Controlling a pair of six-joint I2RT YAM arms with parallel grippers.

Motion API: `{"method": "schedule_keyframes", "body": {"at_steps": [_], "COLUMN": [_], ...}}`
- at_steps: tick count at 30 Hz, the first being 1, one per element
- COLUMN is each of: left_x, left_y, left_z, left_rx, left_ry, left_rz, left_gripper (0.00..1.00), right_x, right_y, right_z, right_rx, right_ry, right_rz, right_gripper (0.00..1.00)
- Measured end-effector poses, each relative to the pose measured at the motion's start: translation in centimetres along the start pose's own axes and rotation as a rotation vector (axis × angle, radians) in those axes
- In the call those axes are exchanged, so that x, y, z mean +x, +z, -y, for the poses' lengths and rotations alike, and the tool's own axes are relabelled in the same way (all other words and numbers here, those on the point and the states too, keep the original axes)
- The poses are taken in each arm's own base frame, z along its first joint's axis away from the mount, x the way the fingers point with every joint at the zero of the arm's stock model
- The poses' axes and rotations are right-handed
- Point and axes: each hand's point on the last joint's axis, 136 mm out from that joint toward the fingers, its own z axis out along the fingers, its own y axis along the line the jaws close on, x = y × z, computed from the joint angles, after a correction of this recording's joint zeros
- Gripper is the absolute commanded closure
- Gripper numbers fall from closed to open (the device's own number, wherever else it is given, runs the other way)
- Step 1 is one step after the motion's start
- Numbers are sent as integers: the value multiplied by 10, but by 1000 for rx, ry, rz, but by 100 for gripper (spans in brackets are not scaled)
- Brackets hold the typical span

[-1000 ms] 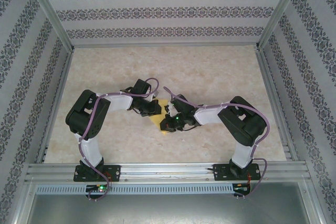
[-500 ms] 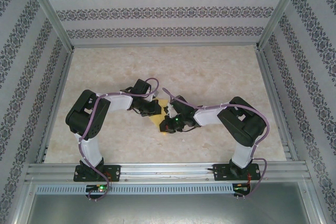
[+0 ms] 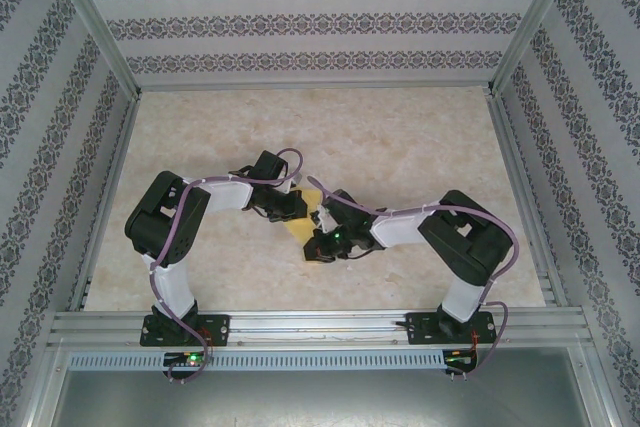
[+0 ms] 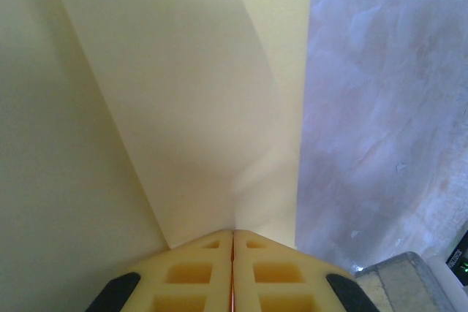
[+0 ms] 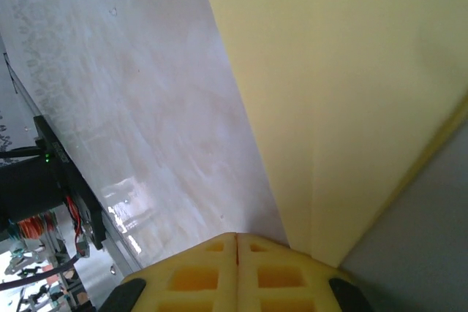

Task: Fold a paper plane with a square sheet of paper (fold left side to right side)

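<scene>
My yellow paper (image 3: 311, 197) is partly folded, not done yet.
It lies on the table (image 3: 400, 137) between the left gripper (image 4: 232, 233) and the right gripper (image 5: 236, 236), one flap folded over. Both have fingers pressed together at its edge. I think more folds are left.

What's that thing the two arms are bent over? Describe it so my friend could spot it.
Find the marble-patterned table, then the spot near its front middle where the left arm and right arm meet. The folded sheet of paper lies there, plain yellow against black arms and pale marble.
</scene>
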Motion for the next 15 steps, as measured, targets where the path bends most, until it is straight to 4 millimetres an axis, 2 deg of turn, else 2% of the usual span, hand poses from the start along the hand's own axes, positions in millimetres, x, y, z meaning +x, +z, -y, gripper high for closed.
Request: {"method": "schedule_keyframes", "body": {"at_steps": [2,4,8,11,15], "left_x": [0,0,0,0,0], "left_y": [0,0,0,0,0], "left_z": [0,0,0,0,0], "left_rx": [0,0,0,0,0], "left_ry": [0,0,0,0,0], "left_rz": [0,0,0,0,0], "left_gripper": [92,92,92,92,92], "right_x": [4,5,-7,-16,-29], "right_y": [-8,-21,-45,-48,-35], "right_z": [-3,-15,-36,-29,-14], "right_rx": [0,-20,-75,-67,-22], "right_ry": [-3,-20,-61,-42,-5], "right_rz": [6,27,100,121,117], "right_gripper": [100,100,100,100,100]}}
